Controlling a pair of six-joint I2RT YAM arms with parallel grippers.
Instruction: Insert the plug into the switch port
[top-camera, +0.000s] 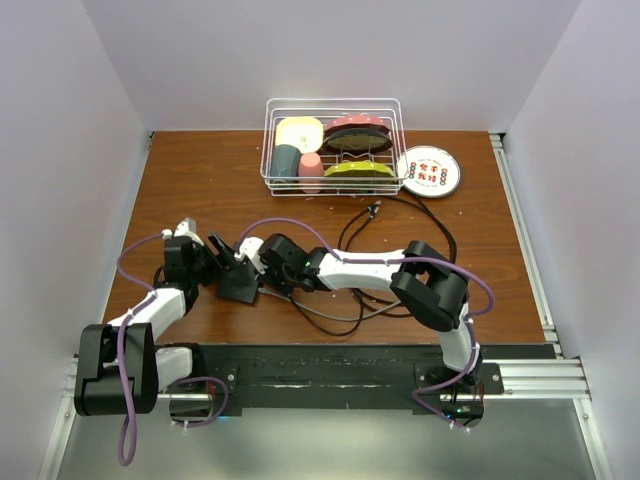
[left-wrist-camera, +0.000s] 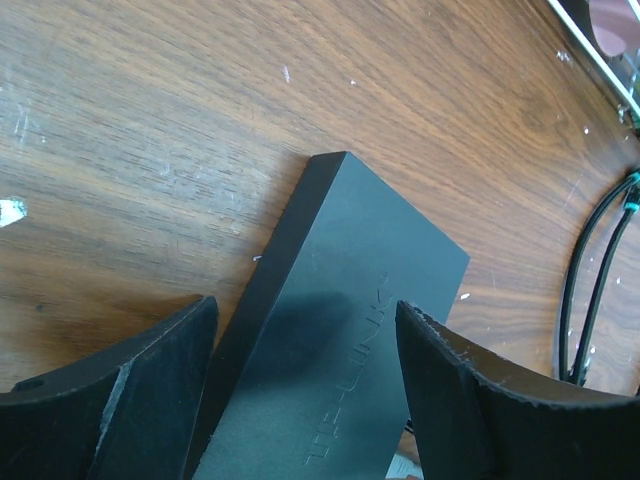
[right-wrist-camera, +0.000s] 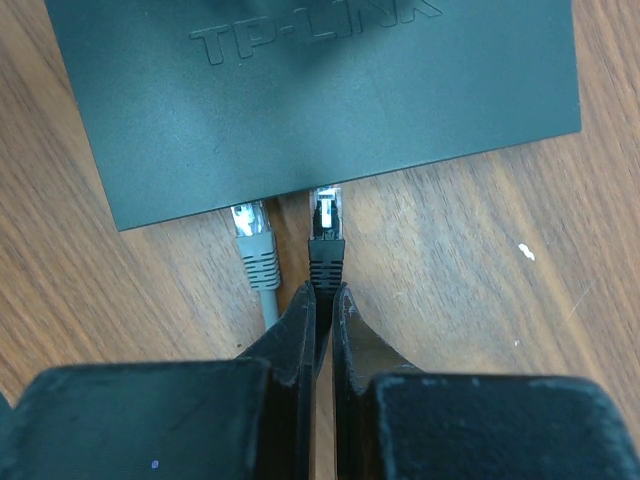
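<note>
The switch (left-wrist-camera: 340, 330) is a flat matte black box lying on the wooden table, also seen in the top view (top-camera: 240, 285). My left gripper (left-wrist-camera: 307, 310) straddles it, one finger against each long side, and holds it. In the right wrist view the switch (right-wrist-camera: 320, 90) shows its port edge toward me. My right gripper (right-wrist-camera: 324, 295) is shut on the boot of a black plug (right-wrist-camera: 326, 240). The plug's clear tip sits at the switch's port edge. How deep it sits is hidden. A grey plug (right-wrist-camera: 255, 245) sits in the port just to its left.
A white wire rack (top-camera: 333, 145) with cups and dishes stands at the back of the table, with a round white disc (top-camera: 428, 170) beside it. Loose black cables (top-camera: 400, 215) loop across the middle. Two black cables (left-wrist-camera: 590, 290) run near the switch.
</note>
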